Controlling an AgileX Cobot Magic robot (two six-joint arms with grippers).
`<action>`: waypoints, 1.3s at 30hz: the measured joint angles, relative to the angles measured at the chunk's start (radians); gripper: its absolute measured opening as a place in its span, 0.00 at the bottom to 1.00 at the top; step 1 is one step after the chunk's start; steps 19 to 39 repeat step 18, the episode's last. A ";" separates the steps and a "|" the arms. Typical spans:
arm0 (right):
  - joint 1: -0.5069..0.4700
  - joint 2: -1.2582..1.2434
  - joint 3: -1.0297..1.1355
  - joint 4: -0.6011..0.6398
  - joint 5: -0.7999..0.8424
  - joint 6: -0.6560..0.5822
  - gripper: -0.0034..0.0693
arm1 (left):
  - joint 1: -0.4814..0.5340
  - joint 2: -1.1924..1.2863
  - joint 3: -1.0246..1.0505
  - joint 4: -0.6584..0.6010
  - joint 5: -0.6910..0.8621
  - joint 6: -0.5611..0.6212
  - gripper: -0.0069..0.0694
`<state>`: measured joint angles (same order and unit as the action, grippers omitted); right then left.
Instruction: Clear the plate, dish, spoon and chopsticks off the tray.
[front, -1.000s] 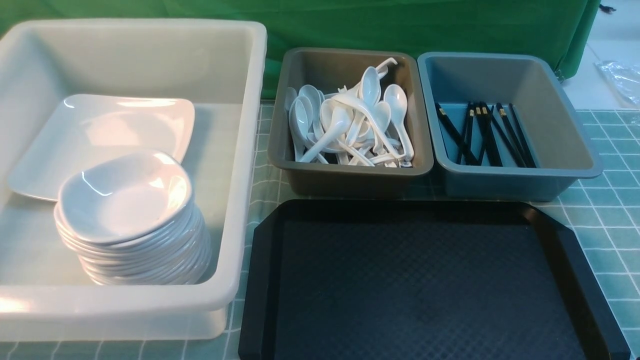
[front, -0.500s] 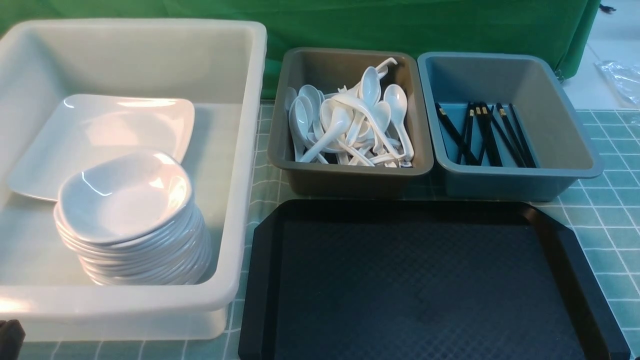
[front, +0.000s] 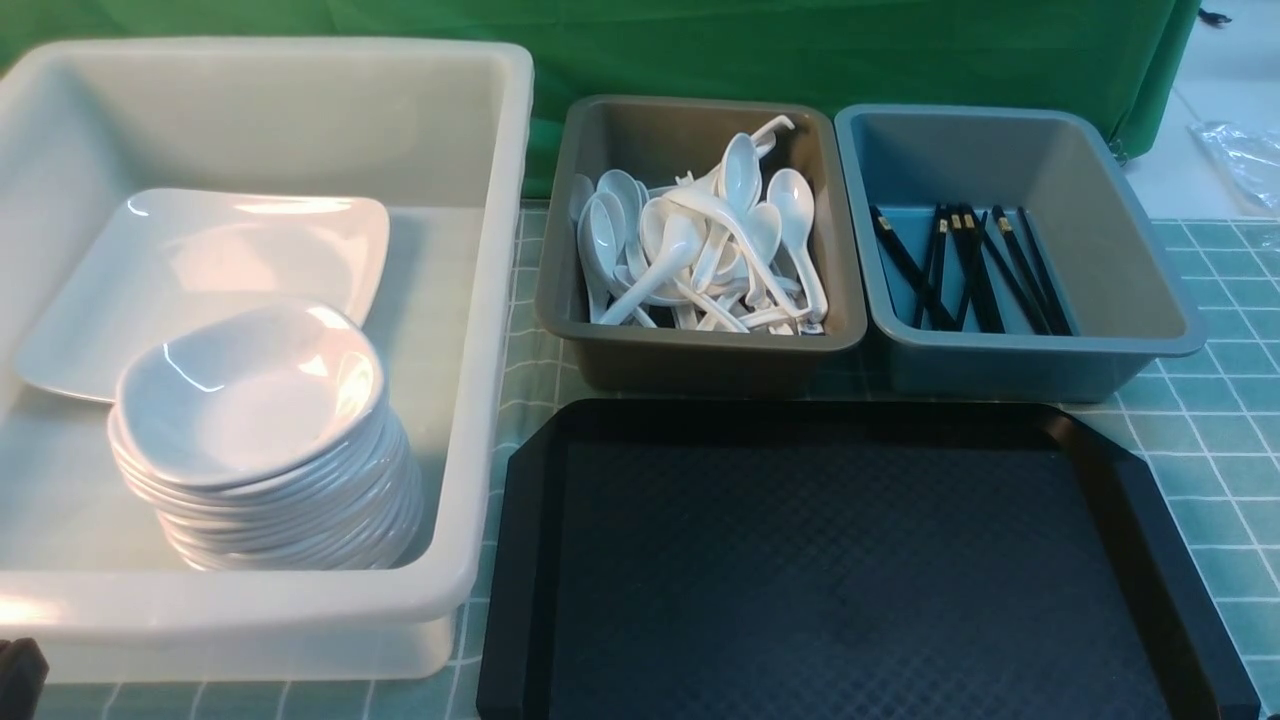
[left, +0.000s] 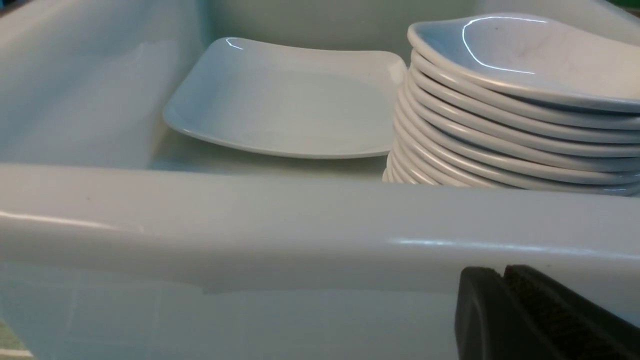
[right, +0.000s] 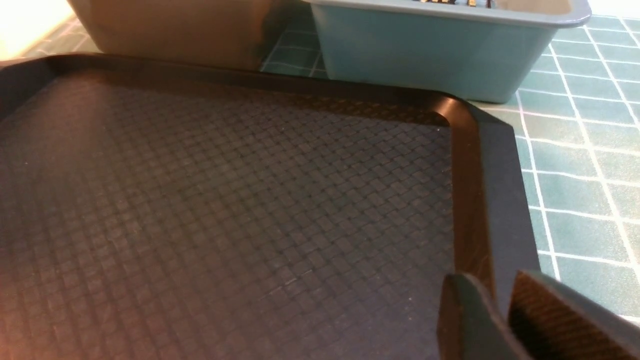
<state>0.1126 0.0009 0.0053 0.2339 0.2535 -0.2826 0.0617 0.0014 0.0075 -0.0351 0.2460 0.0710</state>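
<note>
A: What sits nearest the robot?

B: The large black rectangular plastic tray (front: 850, 570) with clipped corners and a diamond-textured floor; nothing lies on it. The right gripper (right: 502, 310) hangs over its right rim, fingers a little apart with a narrow gap between them and nothing in it. The left gripper (left: 502, 280) is low against the outside of the big white plastic tub (front: 480, 300); its fingers are pressed together, empty.

A: And inside that tub?

B: A stack of small rounded-square white dishes (front: 260, 440) toward the near side, and behind it the large glossy white square plate (front: 200, 270), lying flat on the tub floor.

A: Farther back?

B: Beyond the tray, a brownish-grey plastic bin (front: 600, 340) holds a heap of white soup spoons (front: 700, 250). Just to its right, a blue-grey plastic bin (front: 1130, 260) holds several long black chopsticks (front: 975, 270) with gold bands. Behind everything hangs a green cloth (front: 800, 50).
</note>
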 joint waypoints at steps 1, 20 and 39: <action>0.000 0.000 0.000 0.000 0.000 0.000 0.30 | 0.000 0.000 0.000 0.000 0.000 0.000 0.11; 0.000 0.000 0.000 -0.001 0.000 0.000 0.34 | 0.000 0.000 0.000 0.000 -0.001 0.000 0.11; 0.000 0.000 0.000 -0.001 0.000 0.000 0.34 | 0.000 0.000 0.000 0.000 -0.001 0.000 0.11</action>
